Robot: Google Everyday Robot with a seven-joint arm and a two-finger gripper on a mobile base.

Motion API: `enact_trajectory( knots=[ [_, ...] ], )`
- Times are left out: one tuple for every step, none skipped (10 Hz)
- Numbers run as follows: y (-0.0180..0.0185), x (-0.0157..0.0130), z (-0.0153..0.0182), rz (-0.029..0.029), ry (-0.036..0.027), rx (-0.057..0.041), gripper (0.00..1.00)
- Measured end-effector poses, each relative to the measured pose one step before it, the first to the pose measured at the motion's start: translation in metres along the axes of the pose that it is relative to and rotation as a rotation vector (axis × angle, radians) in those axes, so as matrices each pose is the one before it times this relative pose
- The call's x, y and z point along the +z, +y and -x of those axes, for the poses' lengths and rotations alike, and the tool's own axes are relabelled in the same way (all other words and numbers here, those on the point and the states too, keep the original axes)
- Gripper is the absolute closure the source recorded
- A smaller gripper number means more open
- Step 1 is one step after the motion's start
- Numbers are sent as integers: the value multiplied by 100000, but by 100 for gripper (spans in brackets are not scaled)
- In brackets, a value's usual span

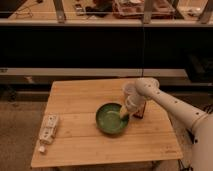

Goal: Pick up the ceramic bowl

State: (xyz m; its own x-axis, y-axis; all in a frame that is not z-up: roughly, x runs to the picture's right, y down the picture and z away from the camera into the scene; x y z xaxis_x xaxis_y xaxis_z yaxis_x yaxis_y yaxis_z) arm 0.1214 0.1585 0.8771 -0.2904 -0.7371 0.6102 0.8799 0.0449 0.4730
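Pale wooden worktop (pixel 85 105) carries a small white packet (pixel 48 128) at your left edge. The round glossy green ceramic bowl (pixel 110 119) sits centre-right, the claw (pixel 123 113) at its right rim.

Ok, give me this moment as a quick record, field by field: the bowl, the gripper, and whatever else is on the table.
surface: wooden table
ceramic bowl: green, upright on the table, right of centre
gripper: down at the bowl's right rim
arm: white, reaching in from the right
white cup: partly hidden behind the arm
dark object: just right of the bowl, kind unclear
white packet: near the table's left edge
bowl lifted: not yet
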Motion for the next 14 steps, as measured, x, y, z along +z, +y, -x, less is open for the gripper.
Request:
enact_trajectory(
  knots=[
    [-50, 129, -27, 53, -660, -41, 86],
    [-69, 115, -148, 7, -370, -25, 88],
    [-99, -88, -50, -640, -430, 387, 88],
    [-277, -259, 23, -1470, -472, 593, 88],
    [-772, -772, 35, -3592, -386, 263, 88],
    [-1819, -2065, 174, -7279, -317, -721, 88],
    [-1637, -2103, 323, -6030, -225, -1270, 88],
    [-2258, -3053, 528, -7544, -289, -2521, 88],
    [-1993, -2864, 861, -6542, -1557, -2233, 88],
    [-1391, -1927, 640, -4202, -1380, -1552, 88],
    [-1077, -1431, 498, -2600, -1446, -1211, 88],
    [-921, -1471, 457, -1298, -1950, -1027, 88],
    [-427, -683, 215, -346, -1080, -532, 88],
    [-53, -15, -12, -63, -147, -109, 88]
  ],
)
